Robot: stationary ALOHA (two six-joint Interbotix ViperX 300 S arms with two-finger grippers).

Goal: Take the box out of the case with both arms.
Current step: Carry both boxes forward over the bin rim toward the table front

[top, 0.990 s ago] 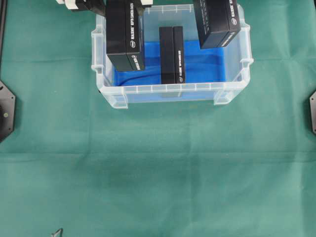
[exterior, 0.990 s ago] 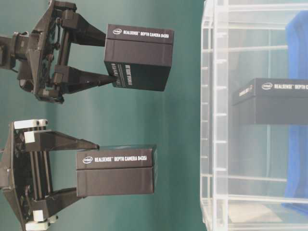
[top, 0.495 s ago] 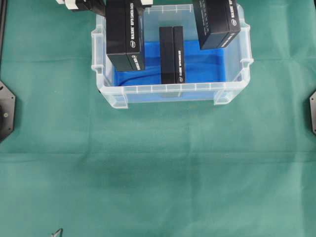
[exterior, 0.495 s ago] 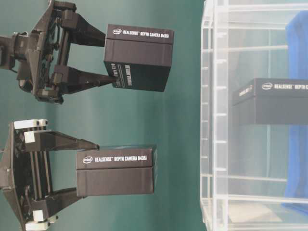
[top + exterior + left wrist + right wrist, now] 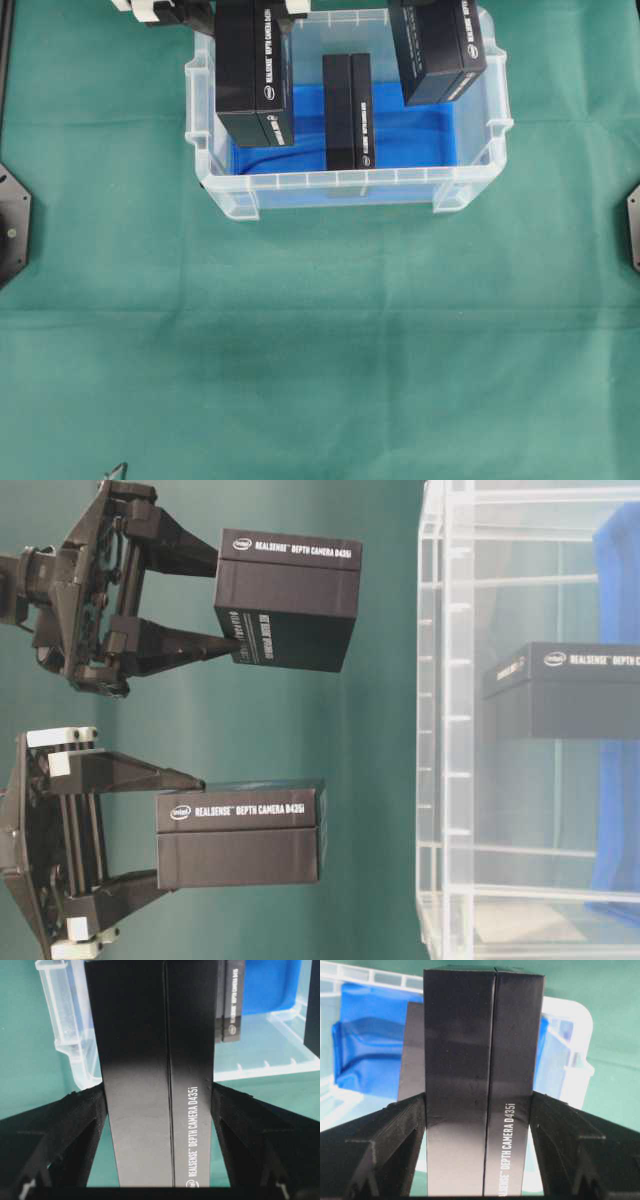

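The clear case [image 5: 350, 185] with its blue lining stands at the top middle of the green table. My left gripper [image 5: 185, 832], the one with white parts, is shut on a black box [image 5: 253, 70] and holds it above the case's left side. Both fingers press that box's sides in the left wrist view [image 5: 159, 1095]. My right gripper [image 5: 228, 602] is shut on a second black box [image 5: 440, 45] above the case's right side, clamped the same way [image 5: 477, 1102]. A third black box [image 5: 347, 110] lies on the lining inside the case.
Green cloth [image 5: 320, 340] covers the table in front of the case. Black arm bases sit at the left edge [image 5: 12, 225] and the right edge [image 5: 633, 228]. In the table-level view both held boxes hang apart from the case rim [image 5: 435, 720].
Both held boxes have hardly moved. The grips and the box inside the case are unchanged.
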